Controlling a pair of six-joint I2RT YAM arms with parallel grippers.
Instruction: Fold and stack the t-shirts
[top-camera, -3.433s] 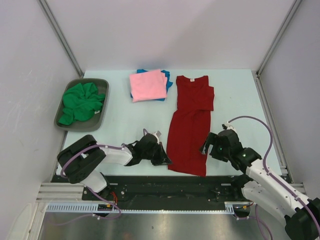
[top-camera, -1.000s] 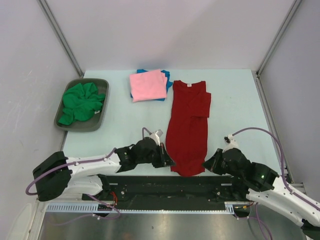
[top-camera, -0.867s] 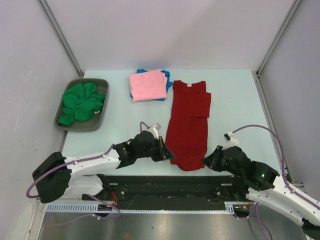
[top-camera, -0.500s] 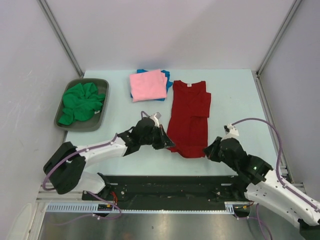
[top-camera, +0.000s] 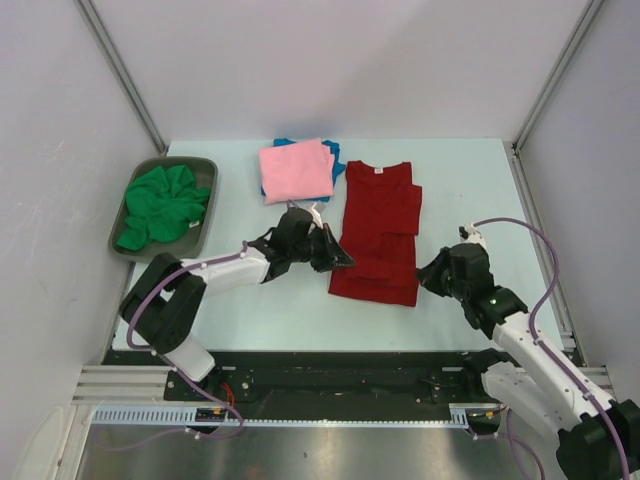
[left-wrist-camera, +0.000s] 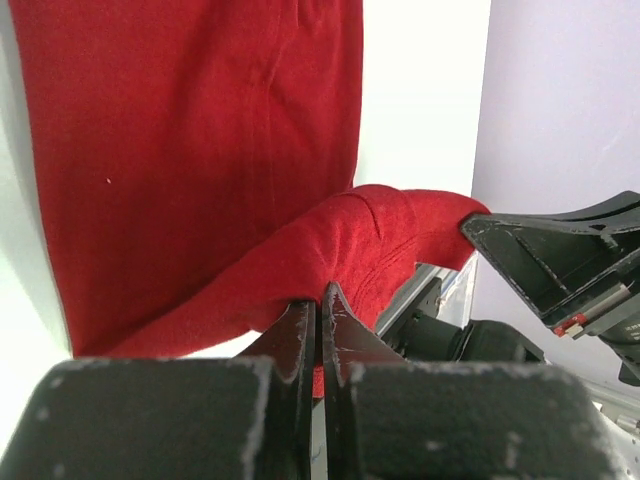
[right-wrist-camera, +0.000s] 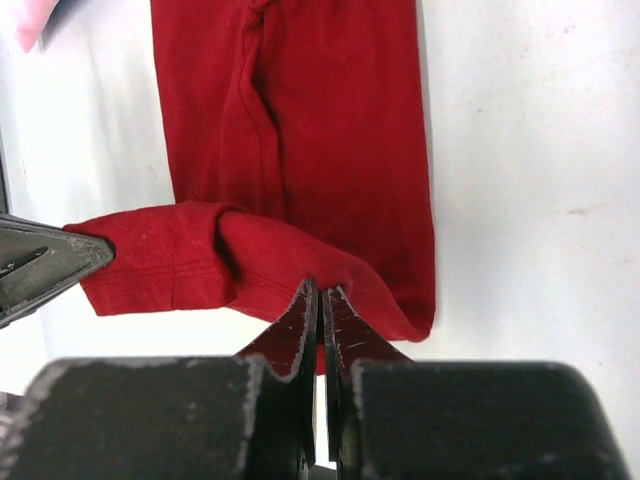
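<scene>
Dark red t-shirt (top-camera: 378, 215) was gripped at its near hem by both hands. The left hand (left-wrist-camera: 320, 300) was pinched fully closed on the hem's left corner, with a fold of cloth caught between its fingers. The right hand (right-wrist-camera: 321, 295) was pinched just as tightly on the right corner. Between them the hem stood up as a soft roll, lifted off the layer beneath and held over the body of the shirt, with a fresh crease at the near end.

The shirt lay lengthwise on the worktop (top-camera: 470, 190), just to the right of the pink shirt (top-camera: 295, 170) and apart from it. Its collar end was level with the pink one and the rest reached nearer to the arms. A blue shirt (top-camera: 337, 160) showed at the edges under the pink shirt. Well to the left of the pink shirt, a green shirt (top-camera: 160, 205) sat crumpled in a grey tray (top-camera: 200, 165).

The step looked like the bottom-to-top fold, about half made. To do it well, both hands should travel level and at the same pace, so the hem stays square to the sides. The cloth should stay lightly taut between them, and the hem should be laid flat across the middle of the shirt before either hand lets go. Letting go early or unevenly would likely leave a skewed, wrinkled fold.
</scene>
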